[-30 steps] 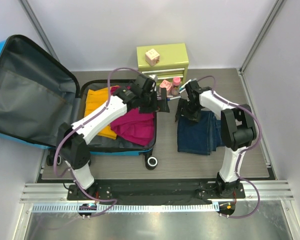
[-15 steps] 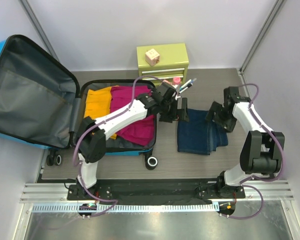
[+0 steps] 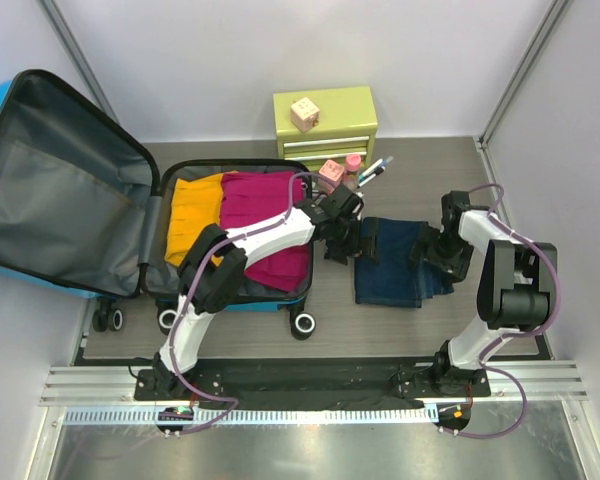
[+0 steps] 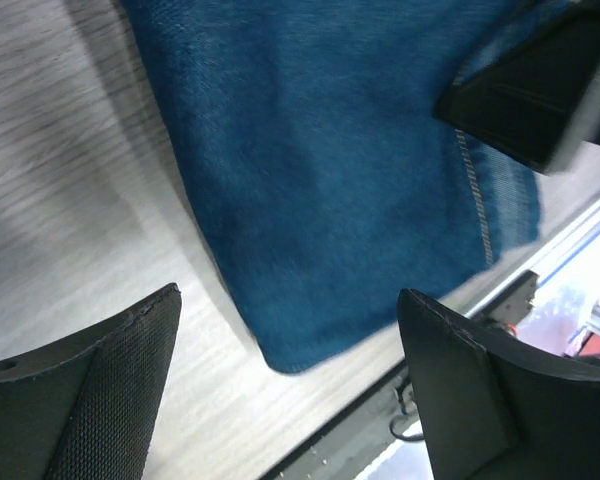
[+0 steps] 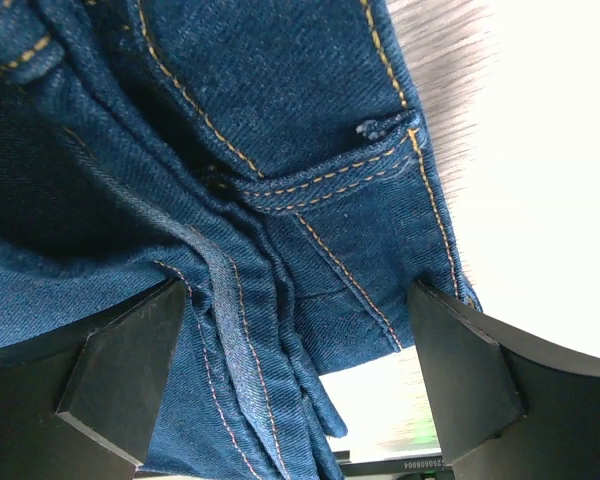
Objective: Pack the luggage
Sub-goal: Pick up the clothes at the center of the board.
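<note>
The luggage, a blue suitcase with grey lining, lies open at the left. A yellow garment and a magenta garment are in its base. Folded blue jeans lie on the table to its right. My left gripper hovers open at the jeans' left edge. In the left wrist view the left gripper is spread above the jeans, near a corner of them. My right gripper stands open over the jeans' right edge. In the right wrist view the right gripper straddles the jeans' folds.
A green drawer chest with a wooden cube on top stands at the back. A pink box, a small bottle and pens lie just behind the jeans. Side walls close in on both sides.
My left gripper has moved right, from over the suitcase to the jeans' left edge. My right arm has swung to the jeans' right side, and its jaws have spread wider.
</note>
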### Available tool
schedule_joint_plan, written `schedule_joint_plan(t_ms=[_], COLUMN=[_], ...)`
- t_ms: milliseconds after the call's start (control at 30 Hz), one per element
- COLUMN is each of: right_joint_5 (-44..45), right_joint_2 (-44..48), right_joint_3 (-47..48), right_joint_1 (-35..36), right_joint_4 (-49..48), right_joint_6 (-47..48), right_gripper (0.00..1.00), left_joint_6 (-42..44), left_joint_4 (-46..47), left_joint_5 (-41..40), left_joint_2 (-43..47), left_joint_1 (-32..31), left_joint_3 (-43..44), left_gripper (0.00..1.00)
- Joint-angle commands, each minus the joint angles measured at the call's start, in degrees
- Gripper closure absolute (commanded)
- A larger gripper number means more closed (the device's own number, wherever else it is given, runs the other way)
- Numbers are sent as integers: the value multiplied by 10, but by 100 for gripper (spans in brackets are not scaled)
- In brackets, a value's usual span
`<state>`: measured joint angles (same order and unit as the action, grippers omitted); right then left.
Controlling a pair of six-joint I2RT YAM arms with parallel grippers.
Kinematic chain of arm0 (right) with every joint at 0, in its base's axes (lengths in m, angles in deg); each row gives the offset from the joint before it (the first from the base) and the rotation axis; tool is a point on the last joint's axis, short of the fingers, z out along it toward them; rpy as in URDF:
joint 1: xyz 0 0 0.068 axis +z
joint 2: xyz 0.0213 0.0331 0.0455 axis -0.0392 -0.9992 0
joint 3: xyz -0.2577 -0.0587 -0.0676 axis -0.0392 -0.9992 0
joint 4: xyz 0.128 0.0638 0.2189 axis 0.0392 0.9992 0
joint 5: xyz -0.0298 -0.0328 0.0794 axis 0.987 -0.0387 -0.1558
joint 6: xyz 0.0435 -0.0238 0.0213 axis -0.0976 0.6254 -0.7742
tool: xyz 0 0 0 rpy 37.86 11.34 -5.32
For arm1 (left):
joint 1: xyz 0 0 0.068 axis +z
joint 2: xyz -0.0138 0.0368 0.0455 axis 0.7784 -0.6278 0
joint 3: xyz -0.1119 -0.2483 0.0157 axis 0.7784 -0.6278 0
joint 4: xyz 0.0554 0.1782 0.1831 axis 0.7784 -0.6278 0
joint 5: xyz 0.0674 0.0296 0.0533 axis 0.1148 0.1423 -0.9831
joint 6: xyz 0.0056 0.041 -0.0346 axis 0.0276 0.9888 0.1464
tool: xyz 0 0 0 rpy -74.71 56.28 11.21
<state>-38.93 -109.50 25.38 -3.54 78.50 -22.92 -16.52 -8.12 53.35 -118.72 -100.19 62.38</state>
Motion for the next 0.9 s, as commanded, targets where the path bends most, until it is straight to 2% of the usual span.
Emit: schedule_joint_plan(t_ms=[0,67,300,433,533,567,633,667,700,733,767,800,867], right_joint_5=[46,49,31,26,15,13,-13,-19,-32,-37,-40,-44,-53], right_joint_2=[3,11,-16,-31,-40,-41,-47,-49,-48,-48,-47,-41,-34], right_joint_3=[-9,-11,-19,-22,-27,-28,-29,-32,-34,-35,-39,-41,-46], right_joint_1=[-2,-2,-1,-2,-2,-2,-2,-2,-2,-2,-2,-2,-2], right_joint_4=[-30,-32,-43,-45,-50,-50,-51,-55,-57,-58,-60,-62,-60], right_joint_6=[8,10,8,7,5,4,1,0,0,1,-1,-2,-4], right_gripper=[2,2,12,16,23,29,33,44,51,59,75,81,95], left_joint_6=[3,5,8,4,-8,-15,-16,-15,-13,-11,-9,-5,-1], left_joint_4=[39,38,39,64,87,90,93,93,98,101,104,108,109], left_joint_5=[18,10,-5,4,17,21,28,28,28,26,27,28,31], left_joint_2=[-24,-34,-62,-73,-91,-103,-113,-115,-113,-112,-109,-105,-100], left_joint_1=[-3,-3,-3,-3,-3,-3,-3,-3,-3,-3,-3,-3,-3], left_joint_3=[14,21,30,38,49,54,62,61,60,56,53,54,57], left_gripper=[12,13,16,27,34,36,47,54,66,72,77,88,100])
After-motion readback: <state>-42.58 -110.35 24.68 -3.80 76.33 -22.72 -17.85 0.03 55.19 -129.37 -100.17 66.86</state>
